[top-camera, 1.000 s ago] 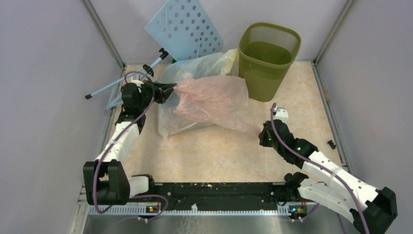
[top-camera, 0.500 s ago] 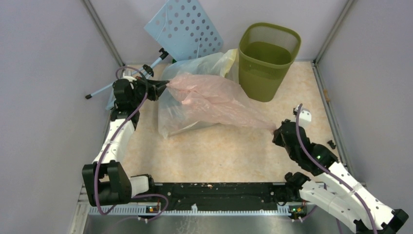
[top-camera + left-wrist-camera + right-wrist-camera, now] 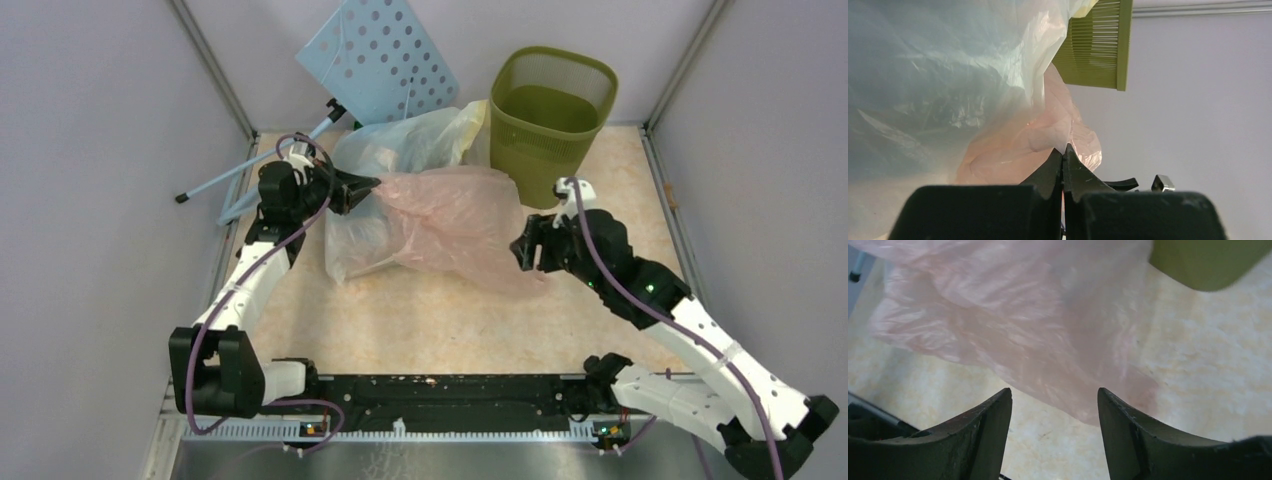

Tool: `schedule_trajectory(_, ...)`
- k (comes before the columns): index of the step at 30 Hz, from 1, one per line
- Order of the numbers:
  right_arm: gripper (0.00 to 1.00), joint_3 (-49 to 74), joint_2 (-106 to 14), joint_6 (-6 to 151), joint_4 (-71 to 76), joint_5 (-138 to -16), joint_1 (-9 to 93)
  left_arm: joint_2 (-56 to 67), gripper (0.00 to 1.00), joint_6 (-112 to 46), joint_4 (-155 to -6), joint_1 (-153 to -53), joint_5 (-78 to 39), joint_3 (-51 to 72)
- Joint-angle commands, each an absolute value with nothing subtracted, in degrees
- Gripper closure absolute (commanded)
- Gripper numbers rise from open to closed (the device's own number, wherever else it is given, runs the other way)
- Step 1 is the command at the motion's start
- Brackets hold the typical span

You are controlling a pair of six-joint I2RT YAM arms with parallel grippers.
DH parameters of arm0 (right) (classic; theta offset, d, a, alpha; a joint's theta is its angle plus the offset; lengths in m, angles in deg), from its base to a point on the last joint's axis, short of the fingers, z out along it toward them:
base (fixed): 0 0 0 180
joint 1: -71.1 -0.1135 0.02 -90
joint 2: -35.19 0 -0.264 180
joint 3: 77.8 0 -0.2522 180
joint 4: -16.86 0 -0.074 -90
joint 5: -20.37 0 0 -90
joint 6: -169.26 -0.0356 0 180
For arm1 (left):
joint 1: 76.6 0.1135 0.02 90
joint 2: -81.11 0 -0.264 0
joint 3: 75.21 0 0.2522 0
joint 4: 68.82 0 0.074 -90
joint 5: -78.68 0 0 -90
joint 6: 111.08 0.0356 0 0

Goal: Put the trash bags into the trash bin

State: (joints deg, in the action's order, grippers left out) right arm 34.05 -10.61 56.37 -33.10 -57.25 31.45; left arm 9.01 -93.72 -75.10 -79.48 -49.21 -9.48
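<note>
Top external view: left gripper (image 3: 368, 186) pinched tight on one end of the pink bag (image 3: 455, 215). The bag sprawls across the bench (image 3: 440, 320), just beside the trash bin (image 3: 552, 120). Clear bag (image 3: 395, 148) heaped behind and under it. Bin upright at the bench's far side. Right gripper (image 3: 1054, 396) spread wide over the pink bag's near edge, nothing between its fingers.

A blue perforated board (image 3: 378, 60) stood tilted at the table's (image 3: 450, 320) far-left corner, its pole stand (image 3: 215, 180) overhanging the left edge. A small black part (image 3: 681, 296) lay near the right edge.
</note>
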Motion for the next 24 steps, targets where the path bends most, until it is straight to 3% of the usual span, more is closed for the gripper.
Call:
schedule_trajectory(1, 0.38, 28.5, -17.8, 60.9, -23.8, -63.2, 24.9, 11.5, 1.00, -94.9, -71.3, -80.7, -48.7, -11.0)
schedule_trajectory(12, 0.29, 17.0, -40.4, 56.9, -13.8, -44.2, 6.4, 17.9, 1.00, -100.3, -71.3, -81.8, -43.2, -17.6)
schedule_trajectory(20, 0.34, 13.8, -51.3, 55.1, -12.8, -40.6, 5.5, 18.5, 1.00, -101.5, -70.8, -81.8, -43.6, -19.1)
schedule_trajectory(22, 0.40, 14.4, -53.1, 55.0, -12.2, -43.1, 5.4, 18.2, 1.00, -102.4, -69.3, -81.8, -44.3, -19.6)
schedule_trajectory(24, 0.60, 15.8, -53.6, 54.6, -12.0, -45.9, 5.3, 17.9, 1.00, -102.7, -68.9, -81.8, -44.7, -19.6)
